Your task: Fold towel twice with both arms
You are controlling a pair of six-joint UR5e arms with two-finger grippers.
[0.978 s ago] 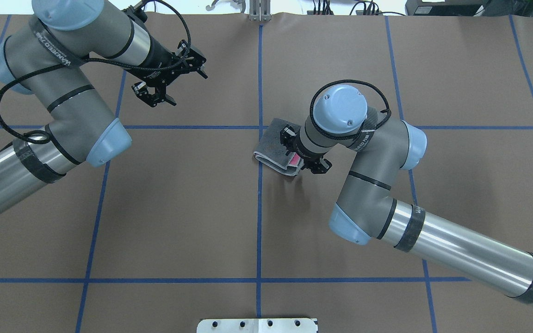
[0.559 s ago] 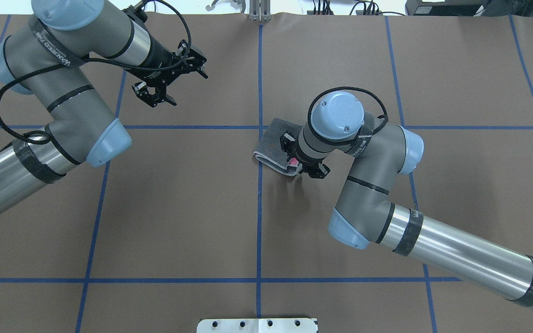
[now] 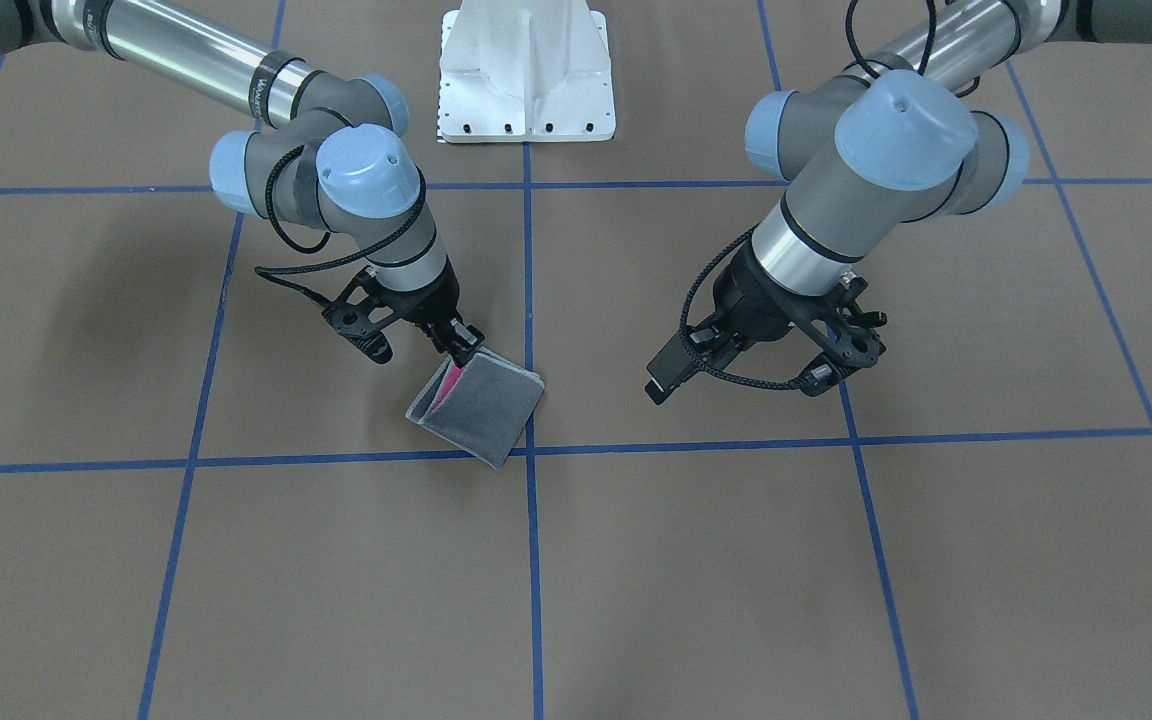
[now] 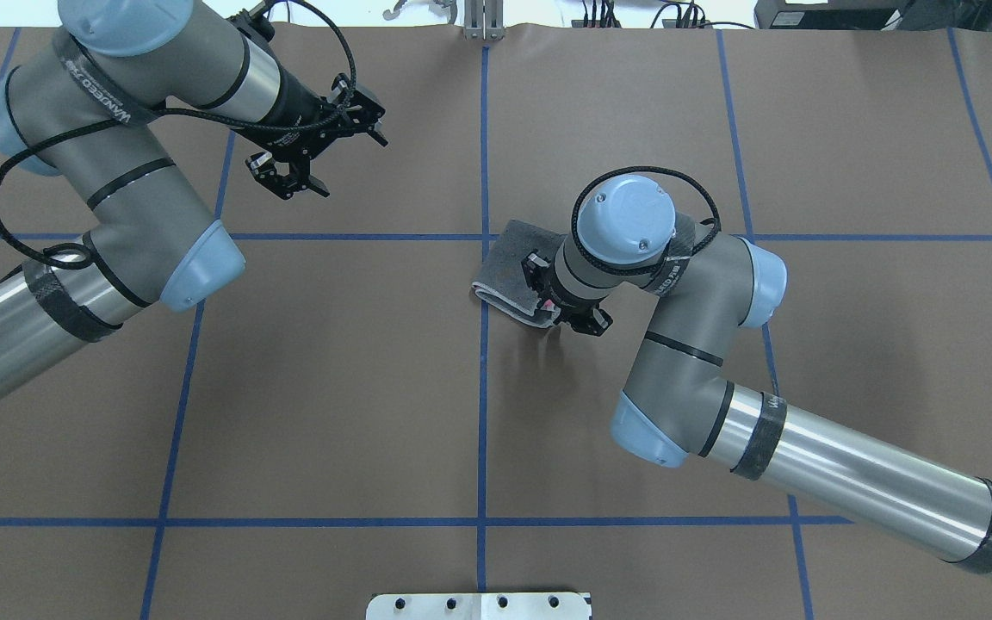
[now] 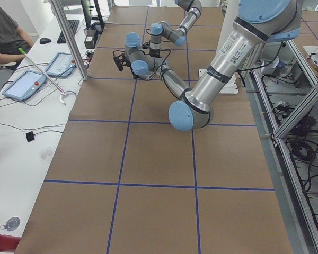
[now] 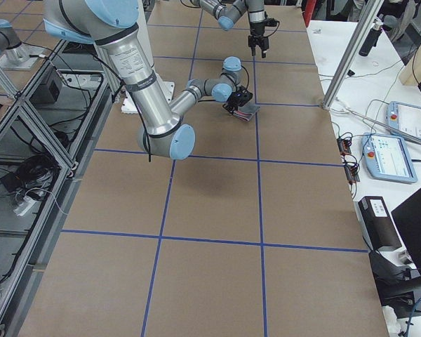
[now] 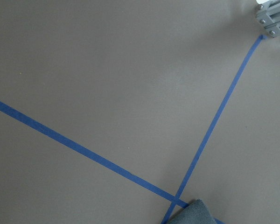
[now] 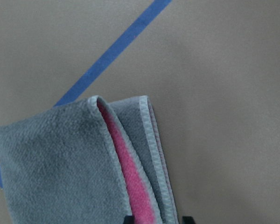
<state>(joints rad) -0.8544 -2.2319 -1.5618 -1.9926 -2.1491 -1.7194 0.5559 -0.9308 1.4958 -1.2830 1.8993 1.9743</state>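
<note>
The right gripper [image 8: 157, 218] points down at the towel [image 3: 484, 405]. Only its 2 dark fingertips show, at the bottom edge of the right wrist view. They sit close together with the towel's stacked pale edges and a pink strip between them, closing on that corner. The top layer there is lifted a little, so a pink wedge shows along the side toward the right arm [image 4: 703, 327]. Elsewhere the folded towel lies grey side out on the table [image 4: 332, 387], near its middle. 1 corner lies over the centre blue tape line [image 4: 485, 129] and another is just beside a crossing of 2 lines.

From overhead, the right gripper's dark body hides the grip and part of the towel. The right wrist view cuts the towel off at the bottom. The left wrist view catches only 1 grey corner at its lower edge. In both side views the towel is too small to read.

The left gripper [image 4: 343, 164] hangs above the table with its fingers spread apart, holding nothing. It is well apart from the towel, on the other side of the centre line. Brown table surface surrounds the towel on every side. The white pedestal [image 3: 526, 80] stands well apart at the robot's edge.
</note>
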